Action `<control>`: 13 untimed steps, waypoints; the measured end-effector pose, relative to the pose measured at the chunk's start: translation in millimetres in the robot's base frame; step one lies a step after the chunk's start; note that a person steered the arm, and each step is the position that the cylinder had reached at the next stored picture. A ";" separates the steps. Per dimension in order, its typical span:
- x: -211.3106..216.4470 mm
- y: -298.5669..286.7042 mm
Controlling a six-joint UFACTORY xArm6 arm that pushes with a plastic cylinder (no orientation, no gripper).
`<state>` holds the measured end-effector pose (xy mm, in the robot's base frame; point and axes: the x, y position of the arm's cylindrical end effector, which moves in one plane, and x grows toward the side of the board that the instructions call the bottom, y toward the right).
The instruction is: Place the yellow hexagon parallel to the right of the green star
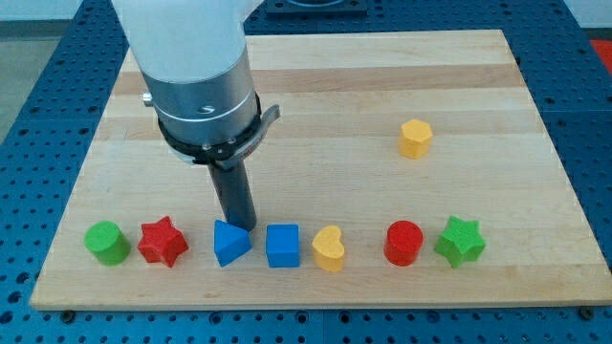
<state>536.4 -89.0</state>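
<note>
The yellow hexagon (415,139) sits alone on the wooden board at the view's upper right. The green star (460,241) lies at the right end of the row of blocks along the view's bottom, well below and slightly right of the hexagon. My tip (236,227) is far to the left of both, touching or just above the top of the blue triangle (230,243). The rod hangs from a large silver and white arm body.
The bottom row, from the view's left: green cylinder (106,242), red star (162,241), blue triangle, blue cube (283,246), yellow heart (329,248), red cylinder (404,242), green star. The board's right edge (564,191) is well to the right of the green star.
</note>
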 end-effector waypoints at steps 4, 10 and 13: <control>-100.7 85.0; -126.8 262.3; -152.0 285.9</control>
<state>384.4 196.9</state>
